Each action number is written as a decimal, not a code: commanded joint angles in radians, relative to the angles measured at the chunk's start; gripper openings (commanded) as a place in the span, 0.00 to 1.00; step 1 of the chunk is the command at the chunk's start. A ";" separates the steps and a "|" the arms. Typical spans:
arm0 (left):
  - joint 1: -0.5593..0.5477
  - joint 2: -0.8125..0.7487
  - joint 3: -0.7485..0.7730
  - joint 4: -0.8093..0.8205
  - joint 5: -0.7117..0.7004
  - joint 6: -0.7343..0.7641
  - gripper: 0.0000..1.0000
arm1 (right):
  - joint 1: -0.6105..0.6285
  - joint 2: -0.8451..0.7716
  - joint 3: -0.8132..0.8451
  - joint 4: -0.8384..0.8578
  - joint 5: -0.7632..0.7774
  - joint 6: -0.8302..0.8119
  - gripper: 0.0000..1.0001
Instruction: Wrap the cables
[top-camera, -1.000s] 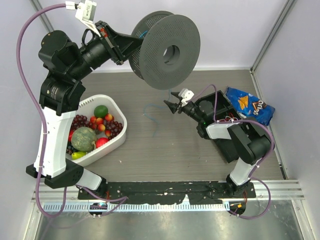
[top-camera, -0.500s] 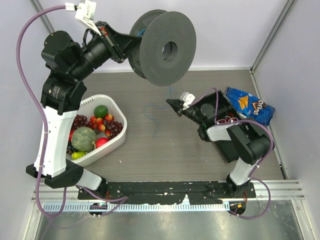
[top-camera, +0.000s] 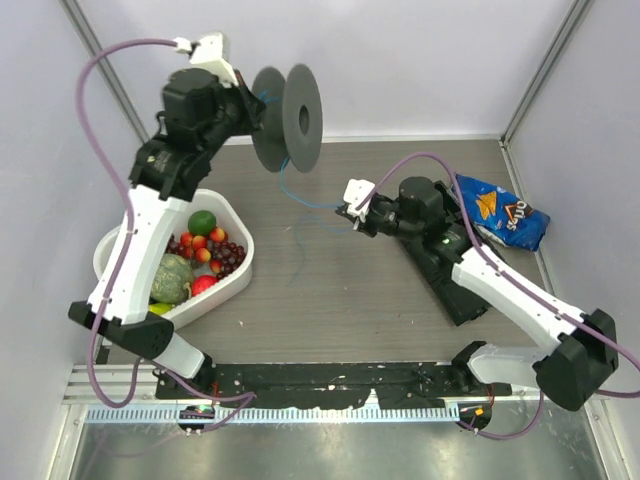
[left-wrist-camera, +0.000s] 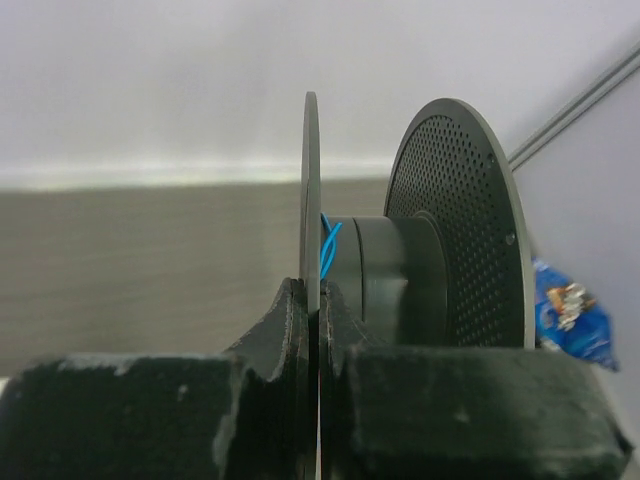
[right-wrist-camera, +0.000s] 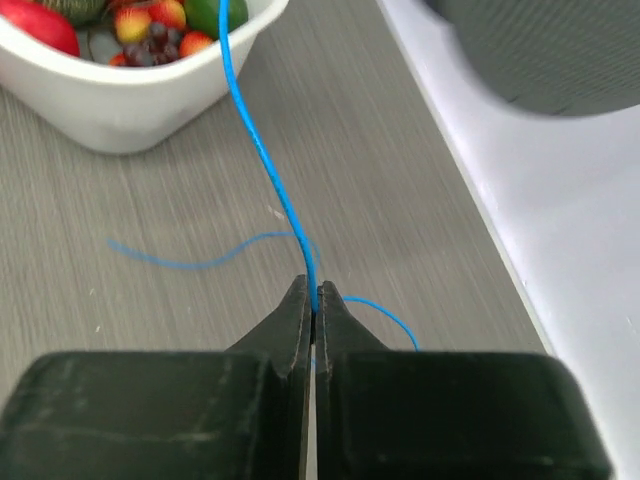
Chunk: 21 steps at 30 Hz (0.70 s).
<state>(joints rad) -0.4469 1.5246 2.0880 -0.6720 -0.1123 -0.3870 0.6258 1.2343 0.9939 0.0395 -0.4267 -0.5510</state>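
A dark grey perforated spool (top-camera: 300, 118) hangs in the air at the back of the table, edge-on to the top view. My left gripper (top-camera: 256, 112) is shut on its near flange (left-wrist-camera: 311, 180); a few turns of the blue cable (left-wrist-camera: 328, 250) lie on the hub. The cable (top-camera: 292, 190) drops from the spool and runs right to my right gripper (top-camera: 352, 212), which is shut on it. In the right wrist view the cable (right-wrist-camera: 262, 160) rises from the pinched fingertips of the right gripper (right-wrist-camera: 314, 290). A loose strand (top-camera: 297, 255) trails over the table.
A white bowl (top-camera: 243, 240) of fruit stands at the left, under the left arm. A blue chips bag (top-camera: 495, 210) lies at the right by the wall. A black box (top-camera: 445, 275) sits beneath the right arm. Walls close the back and both sides.
The right gripper has shut on the blue cable and that arm has stretched out. The left arm has swung the spool left and down, turning it edge-on.
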 joint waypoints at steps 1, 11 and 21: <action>-0.052 -0.007 -0.095 0.057 -0.090 0.019 0.00 | 0.012 -0.041 0.122 -0.415 0.088 -0.133 0.01; -0.121 -0.126 -0.404 0.141 0.092 0.163 0.00 | 0.012 -0.019 0.374 -0.518 0.170 -0.129 0.01; -0.113 -0.190 -0.506 0.008 0.532 0.384 0.00 | -0.190 0.086 0.535 -0.495 0.131 -0.061 0.01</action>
<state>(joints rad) -0.5625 1.3933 1.5833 -0.6670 0.1551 -0.1089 0.5541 1.2610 1.4330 -0.4732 -0.2726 -0.6662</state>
